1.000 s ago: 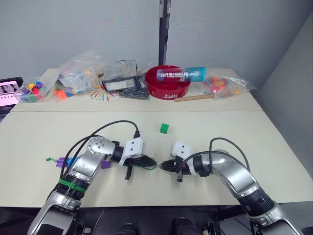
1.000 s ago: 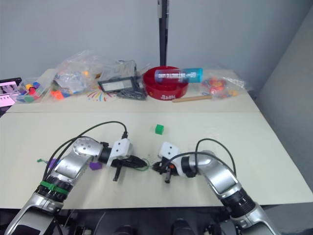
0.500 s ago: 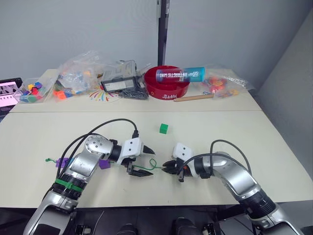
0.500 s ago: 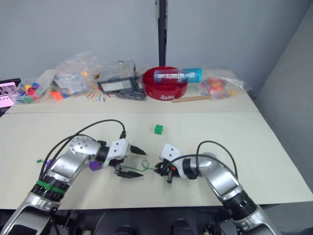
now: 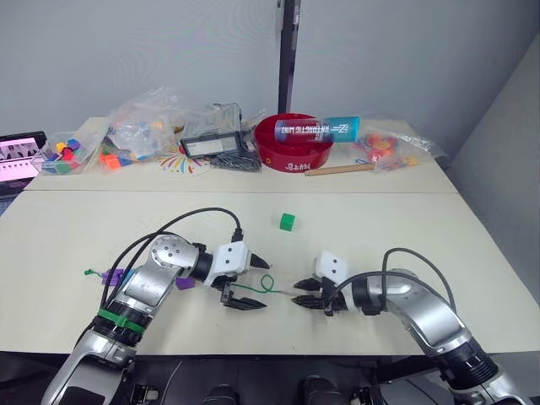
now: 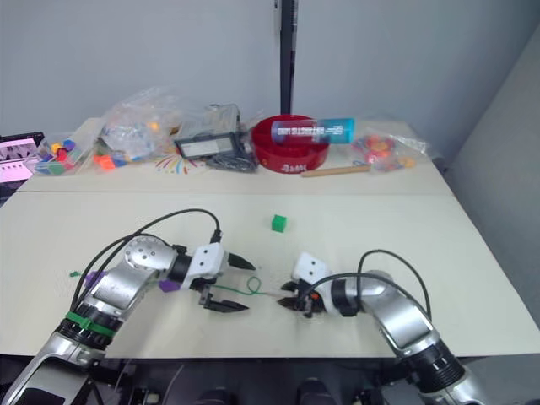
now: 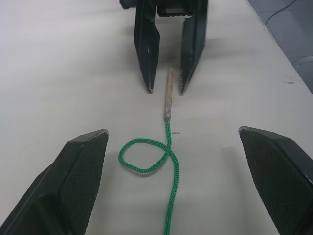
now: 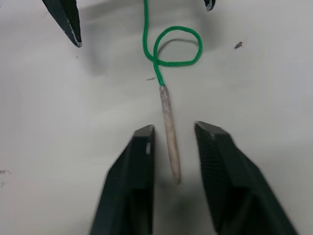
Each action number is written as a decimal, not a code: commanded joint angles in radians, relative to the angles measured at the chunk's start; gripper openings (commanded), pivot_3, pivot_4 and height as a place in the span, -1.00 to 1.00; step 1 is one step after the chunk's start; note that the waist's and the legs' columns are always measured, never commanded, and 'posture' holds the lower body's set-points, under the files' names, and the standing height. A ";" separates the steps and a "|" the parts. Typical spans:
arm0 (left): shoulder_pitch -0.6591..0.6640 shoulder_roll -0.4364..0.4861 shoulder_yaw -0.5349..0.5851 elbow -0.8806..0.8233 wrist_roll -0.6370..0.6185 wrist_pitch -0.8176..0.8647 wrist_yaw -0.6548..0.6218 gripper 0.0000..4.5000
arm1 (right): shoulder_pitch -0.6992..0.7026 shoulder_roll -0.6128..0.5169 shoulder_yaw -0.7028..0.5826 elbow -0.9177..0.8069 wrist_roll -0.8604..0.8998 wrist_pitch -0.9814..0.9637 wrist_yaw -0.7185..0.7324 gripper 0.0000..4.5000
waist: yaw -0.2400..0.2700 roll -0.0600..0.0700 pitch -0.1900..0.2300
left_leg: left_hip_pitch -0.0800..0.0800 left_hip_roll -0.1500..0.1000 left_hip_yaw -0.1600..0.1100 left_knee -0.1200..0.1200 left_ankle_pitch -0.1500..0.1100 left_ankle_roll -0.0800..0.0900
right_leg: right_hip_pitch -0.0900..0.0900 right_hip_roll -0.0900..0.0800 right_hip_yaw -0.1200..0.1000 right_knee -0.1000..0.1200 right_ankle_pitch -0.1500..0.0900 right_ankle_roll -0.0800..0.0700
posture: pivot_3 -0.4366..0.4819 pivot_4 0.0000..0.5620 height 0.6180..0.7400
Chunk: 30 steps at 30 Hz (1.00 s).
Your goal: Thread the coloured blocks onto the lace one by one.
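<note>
The lace [image 7: 169,161] lies on the table with a small loop in it. Its pale tip [image 8: 169,132] sits between the fingers of my right gripper [image 8: 172,127], which stand narrowly open with a gap on either side of it. Further back along the lace, my left gripper [image 5: 266,287] is wide open around the loop and holds nothing. A green block [image 5: 287,221] sits alone beyond both grippers. A purple block [image 5: 184,283] lies by my left wrist, and another purple one [image 5: 112,276] lies near the lace's far left end.
Along the back of the table are a red bowl [image 5: 302,153] with a blue-capped tube [image 5: 325,128] across it, clear bags of mixed pieces [image 5: 139,135], a black device [image 5: 207,148] and a wooden stick [image 5: 337,169]. A black cable [image 5: 194,221] arcs over my left arm.
My left gripper opened wide and let go of the lace, which now lies looped on the table. My right gripper drew back a little to the right.
</note>
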 commanded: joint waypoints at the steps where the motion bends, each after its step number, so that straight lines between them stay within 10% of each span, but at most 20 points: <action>1: -0.007 0.001 0.001 -0.045 -0.010 -0.005 -0.001 1.00 | 0.028 -0.006 0.011 0.025 -0.015 -0.001 -0.002 -0.97 | -0.001 0.000 0.000 | 0.000 0.000 0.000 0.000 0.000 0.000 | 0.000 0.000 0.000 0.000 0.000 0.000 | -0.05 -0.47 0.85; 25: -0.078 -0.093 -0.040 0.106 0.030 -0.005 0.040 1.00 | -0.043 0.017 -0.019 -0.112 0.024 0.058 -0.023 -0.97 | -0.006 0.000 0.000 | -0.001 0.000 0.000 0.000 0.000 0.000 | -0.001 0.000 0.000 0.000 0.000 0.000 | -0.05 -0.47 0.85; 30: -0.074 -0.107 -0.032 0.105 0.017 0.013 0.048 0.35 | -0.039 0.018 -0.021 -0.118 0.028 0.064 -0.028 -1.00 | -0.008 0.000 0.000 | 0.000 0.000 0.000 0.000 0.000 0.000 | -0.001 0.000 0.000 0.001 0.000 0.000 | -0.05 -0.47 0.85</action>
